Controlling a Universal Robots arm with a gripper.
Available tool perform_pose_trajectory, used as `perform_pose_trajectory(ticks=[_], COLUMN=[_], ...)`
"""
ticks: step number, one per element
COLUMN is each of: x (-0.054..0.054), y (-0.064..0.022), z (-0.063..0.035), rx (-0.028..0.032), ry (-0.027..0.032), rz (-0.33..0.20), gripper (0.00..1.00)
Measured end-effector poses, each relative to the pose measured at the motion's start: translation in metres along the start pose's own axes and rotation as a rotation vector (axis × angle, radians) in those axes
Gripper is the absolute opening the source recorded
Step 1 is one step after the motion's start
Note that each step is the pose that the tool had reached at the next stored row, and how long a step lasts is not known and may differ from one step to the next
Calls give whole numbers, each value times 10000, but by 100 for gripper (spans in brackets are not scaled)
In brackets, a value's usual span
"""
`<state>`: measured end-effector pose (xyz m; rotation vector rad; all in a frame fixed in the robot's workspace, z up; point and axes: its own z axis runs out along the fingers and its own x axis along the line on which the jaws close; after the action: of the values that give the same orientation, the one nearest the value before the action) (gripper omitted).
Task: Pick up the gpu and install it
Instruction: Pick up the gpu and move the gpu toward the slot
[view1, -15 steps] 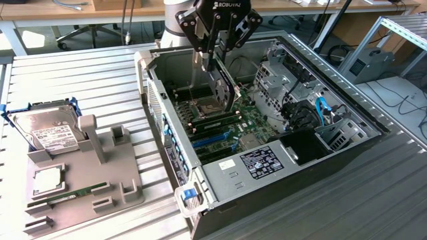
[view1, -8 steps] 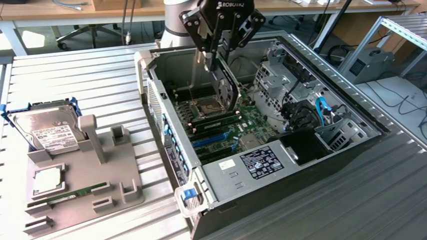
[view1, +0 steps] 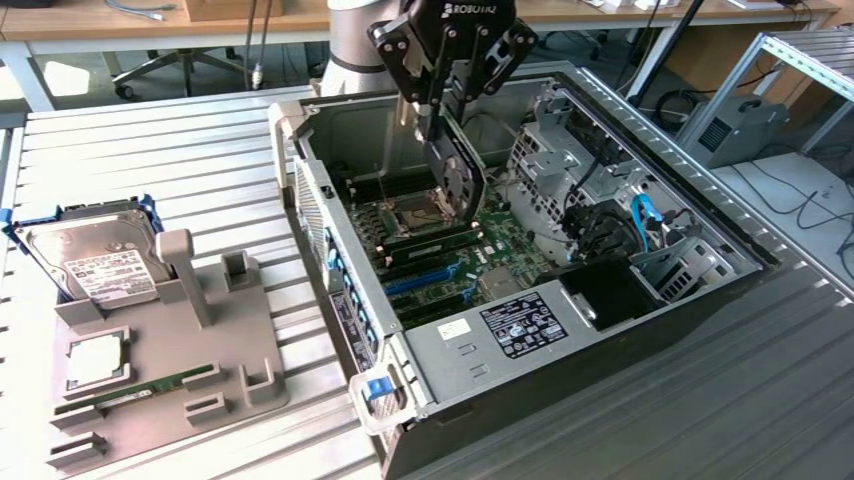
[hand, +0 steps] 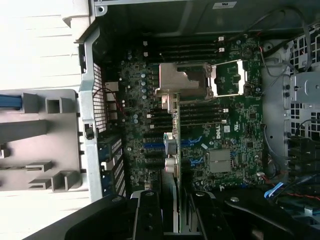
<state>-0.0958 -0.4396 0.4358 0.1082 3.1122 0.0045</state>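
We see the claw closed on the gpu, gripping its upper edge, with the card held on edge inside the open case. The card hangs over the motherboard near the silver processor socket. We cannot tell whether its lower edge touches the board. In the wrist view, the gpu is a thin strip running above the blue slots. On the desk, at the exterior view's left, a grey holder carries a hard drive (standing, white label facing us) and a green memory stick standing on its long edge.
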Motion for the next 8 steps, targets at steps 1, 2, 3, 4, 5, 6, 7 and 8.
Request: perform_pose_trajectory(ticks=[1, 2, 3, 4, 5, 6, 7, 8], x=[-10, -17, -25, -32, -40, -48, -59, -66], y=[1, 1, 2, 2, 3, 3, 4, 4], z=[0, 1, 1, 1, 2, 2, 2, 3], rx=[3, 5, 7, 9, 11, 14, 17, 19], ry=[0, -1, 0, -1, -1, -1, -1, -1], rz=[0, 0, 0, 0, 0, 0, 0, -1], gripper=[27, 27, 27, 27, 27, 27, 27, 27])
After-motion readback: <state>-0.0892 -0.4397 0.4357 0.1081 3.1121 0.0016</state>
